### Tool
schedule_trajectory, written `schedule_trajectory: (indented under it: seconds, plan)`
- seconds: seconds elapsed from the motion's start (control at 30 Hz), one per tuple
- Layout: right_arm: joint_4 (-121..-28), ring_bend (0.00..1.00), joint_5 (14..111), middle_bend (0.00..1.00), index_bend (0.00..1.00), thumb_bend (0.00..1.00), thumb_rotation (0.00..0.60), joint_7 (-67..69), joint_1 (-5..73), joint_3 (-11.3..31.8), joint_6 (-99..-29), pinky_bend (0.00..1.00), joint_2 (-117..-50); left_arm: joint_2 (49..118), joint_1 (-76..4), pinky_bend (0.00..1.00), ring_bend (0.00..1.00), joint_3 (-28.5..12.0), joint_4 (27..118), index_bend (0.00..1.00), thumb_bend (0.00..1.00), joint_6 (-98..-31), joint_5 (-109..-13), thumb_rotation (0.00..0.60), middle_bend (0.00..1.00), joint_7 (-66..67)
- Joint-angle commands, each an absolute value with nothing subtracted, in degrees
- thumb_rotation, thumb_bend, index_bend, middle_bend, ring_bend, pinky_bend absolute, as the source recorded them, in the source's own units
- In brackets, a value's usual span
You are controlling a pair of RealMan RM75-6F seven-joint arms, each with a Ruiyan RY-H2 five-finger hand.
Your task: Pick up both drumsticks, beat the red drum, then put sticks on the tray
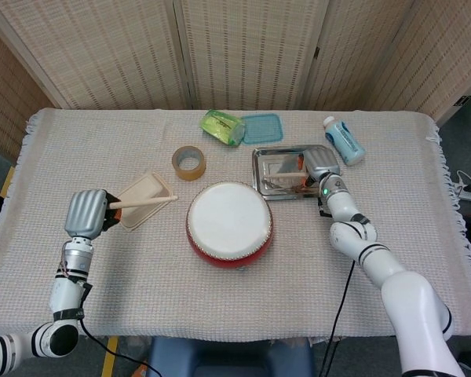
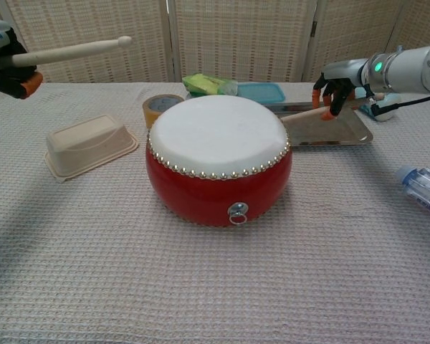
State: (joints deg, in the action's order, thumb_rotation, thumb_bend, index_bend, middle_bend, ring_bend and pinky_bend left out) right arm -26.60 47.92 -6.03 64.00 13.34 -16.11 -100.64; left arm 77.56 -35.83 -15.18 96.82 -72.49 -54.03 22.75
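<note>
The red drum (image 1: 229, 221) (image 2: 218, 154) with its white skin stands mid-table. My left hand (image 1: 86, 212) (image 2: 3, 57) is left of it, raised, gripping a wooden drumstick (image 1: 145, 202) (image 2: 72, 50) that points right, its tip short of the drum. The steel tray (image 1: 271, 161) (image 2: 344, 129) lies behind the drum to the right. The other drumstick (image 1: 286, 177) (image 2: 301, 115) slants over the tray, its handle end still raised. My right hand (image 1: 320, 165) (image 2: 337, 82) is still around that stick, letting it go, fingers spread and pointing down.
A beige container (image 1: 137, 188) (image 2: 89, 147) sits under the left stick. A tape roll (image 1: 188, 162), a green packet (image 1: 222, 126) and a blue lid (image 1: 261, 127) are behind the drum. A white-blue bottle (image 1: 344, 140) lies by the tray, a clear bottle (image 2: 423, 188) at right.
</note>
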Motion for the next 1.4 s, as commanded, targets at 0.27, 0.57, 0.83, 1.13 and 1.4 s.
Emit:
schedule_trajectory:
  seconds: [0.27, 0.57, 0.83, 1.13, 1.4]
  plan:
    - [-22.02, 0.3, 50.52, 0.34, 0.25, 0.25, 0.6, -2.98, 64.51, 14.91, -13.67, 0.55, -102.83, 77.72, -35.48, 1.0, 1.0, -15.51, 95.66, 1.0, 0.71, -72.16, -54.71, 0.6, 1.0, 21.68]
    - [-44.07, 0.29, 56.95, 0.34, 0.24, 0.24, 0.6, 1.64, 59.85, 17.11, -22.64, 0.55, -90.44, 77.06, -35.17, 1.0, 1.0, -15.01, 96.45, 1.0, 0.71, -72.38, -57.19, 0.6, 1.0, 21.77]
    - [-76.74, 0.3, 57.6, 0.34, 0.24, 0.22, 0.6, -1.54, 52.7, 18.33, -34.83, 0.59, -70.53, 76.72, -36.12, 1.0, 1.0, -14.79, 98.98, 1.0, 0.67, -73.36, -59.7, 0.6, 1.0, 25.62]
    - [-104.12, 0.43, 55.25, 0.36, 0.3, 0.21, 0.6, -3.01, 46.96, 20.17, -43.18, 0.8, -55.04, 75.72, -37.61, 1.0, 1.0, -15.1, 105.05, 1.0, 0.65, -74.39, -57.74, 0.6, 1.0, 33.99]
    - [-116.41, 0.51, 52.05, 0.48, 0.42, 0.18, 0.6, -8.52, 48.27, 20.56, -47.91, 0.84, -51.56, 77.1, -40.25, 1.0, 1.0, -15.88, 108.95, 1.0, 0.65, -74.78, -53.27, 0.6, 1.0, 41.13]
